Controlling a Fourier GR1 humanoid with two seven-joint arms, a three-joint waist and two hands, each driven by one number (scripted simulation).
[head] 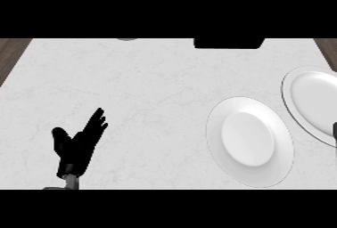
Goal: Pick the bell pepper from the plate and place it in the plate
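I note the left hand (77, 142) resting low left on the tabletop (151, 80), fingers spread wide, holding nothing. Two white plates (250, 140) (314, 100) lie at right, overlapping.

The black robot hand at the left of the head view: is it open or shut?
Open. The left robot hand shows straight fingers spread upward and holds nothing; it rests above the white marble counter.

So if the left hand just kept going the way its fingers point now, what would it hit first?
Probably nothing nearby. The left hand is open, its fingers angled up and slightly right across bare counter. That line passes well left of both plates and heads toward the grey object at the far edge, though height is unclear.
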